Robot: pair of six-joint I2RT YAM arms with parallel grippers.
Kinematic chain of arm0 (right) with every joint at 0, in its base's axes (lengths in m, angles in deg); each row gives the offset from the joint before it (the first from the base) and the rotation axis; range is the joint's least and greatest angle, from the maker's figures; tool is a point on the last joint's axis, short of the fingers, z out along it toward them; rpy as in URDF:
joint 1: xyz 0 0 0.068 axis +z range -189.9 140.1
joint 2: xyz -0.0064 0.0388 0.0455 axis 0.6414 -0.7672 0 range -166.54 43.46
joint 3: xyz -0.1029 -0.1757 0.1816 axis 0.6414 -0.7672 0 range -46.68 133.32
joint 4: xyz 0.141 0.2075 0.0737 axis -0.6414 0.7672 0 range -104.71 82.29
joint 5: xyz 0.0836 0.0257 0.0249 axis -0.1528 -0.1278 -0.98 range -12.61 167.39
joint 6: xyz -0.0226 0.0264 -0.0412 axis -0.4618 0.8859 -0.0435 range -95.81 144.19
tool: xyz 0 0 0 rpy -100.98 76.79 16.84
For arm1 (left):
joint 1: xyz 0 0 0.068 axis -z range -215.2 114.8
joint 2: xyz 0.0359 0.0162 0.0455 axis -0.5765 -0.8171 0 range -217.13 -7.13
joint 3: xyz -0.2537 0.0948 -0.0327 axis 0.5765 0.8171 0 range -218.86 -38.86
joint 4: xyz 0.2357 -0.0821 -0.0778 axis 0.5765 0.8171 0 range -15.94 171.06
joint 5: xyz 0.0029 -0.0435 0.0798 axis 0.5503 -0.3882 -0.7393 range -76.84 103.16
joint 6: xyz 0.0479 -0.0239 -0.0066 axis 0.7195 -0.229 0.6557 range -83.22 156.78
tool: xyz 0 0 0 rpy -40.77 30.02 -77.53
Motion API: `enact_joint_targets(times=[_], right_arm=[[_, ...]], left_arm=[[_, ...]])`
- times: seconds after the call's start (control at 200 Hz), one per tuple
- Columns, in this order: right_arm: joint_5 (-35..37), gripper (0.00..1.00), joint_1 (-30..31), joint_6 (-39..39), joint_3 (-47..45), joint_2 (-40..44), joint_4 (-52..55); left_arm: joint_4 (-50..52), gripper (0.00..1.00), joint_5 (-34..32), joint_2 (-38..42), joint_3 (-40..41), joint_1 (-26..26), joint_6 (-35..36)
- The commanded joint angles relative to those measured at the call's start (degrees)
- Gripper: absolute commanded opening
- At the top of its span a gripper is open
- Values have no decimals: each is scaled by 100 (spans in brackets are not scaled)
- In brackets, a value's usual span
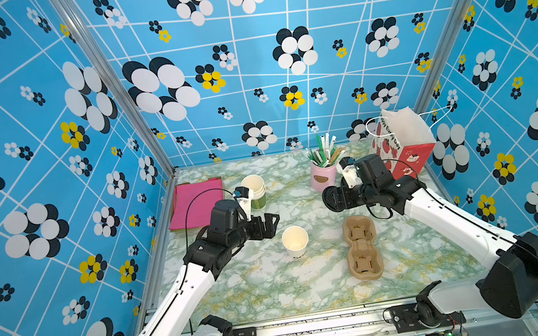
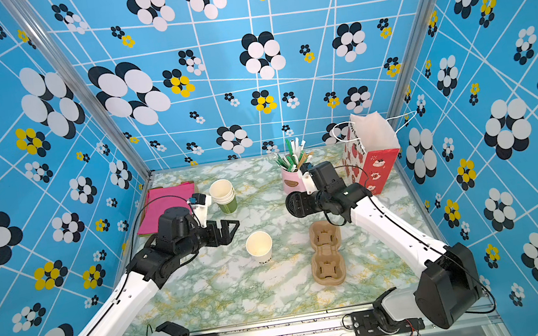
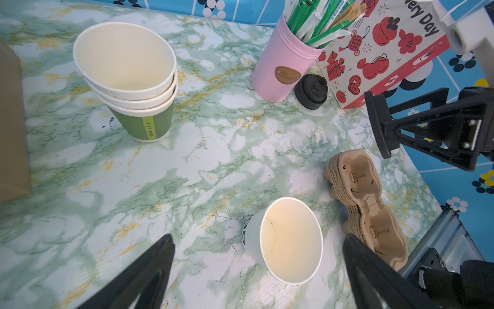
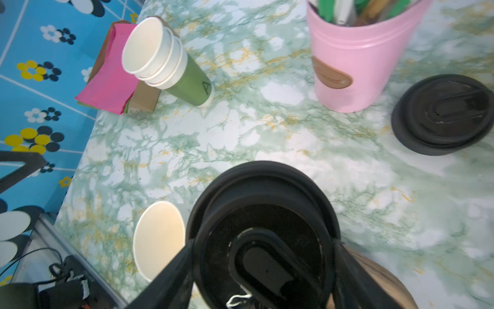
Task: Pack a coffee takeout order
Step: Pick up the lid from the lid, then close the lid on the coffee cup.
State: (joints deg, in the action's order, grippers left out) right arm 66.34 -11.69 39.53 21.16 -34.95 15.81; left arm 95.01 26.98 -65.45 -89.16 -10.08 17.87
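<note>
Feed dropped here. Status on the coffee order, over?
Left pincer open, near the cup. Right pincer holding black lid, raised. Cup upright, lidless, beside cup holder. Nothing between lid and cup.

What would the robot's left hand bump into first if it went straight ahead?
Most likely the open paper cup, which stands right ahead between the left hand's spread fingers in its wrist view. Depth is unclear.

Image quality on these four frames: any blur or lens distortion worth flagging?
Both top views: sharp, evenly lit, soft shadows; strong wide-angle perspective, frame posts splaying outward. Left wrist view: paper cup crisp, left end effector blurred up close. Right wrist view: softest; the black lid in the right end effector and the pink tin are out of focus.
</note>
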Motion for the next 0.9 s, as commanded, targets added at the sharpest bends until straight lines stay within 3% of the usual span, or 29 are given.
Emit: enact_joint_targets(times=[0.0, 0.575, 0.899], right_arm=[[-296, 75, 296, -348, 340, -117, 330], [-475, 75, 1293, -894, 769, -629, 632], [-231, 75, 1695, -1334, 1159, -1091, 1169]], left_arm=[[215, 99, 228, -39, -181, -23, 292], [138, 99, -73, 301, 111, -394, -138], [-8, 99, 401, 524, 273, -833, -261]])
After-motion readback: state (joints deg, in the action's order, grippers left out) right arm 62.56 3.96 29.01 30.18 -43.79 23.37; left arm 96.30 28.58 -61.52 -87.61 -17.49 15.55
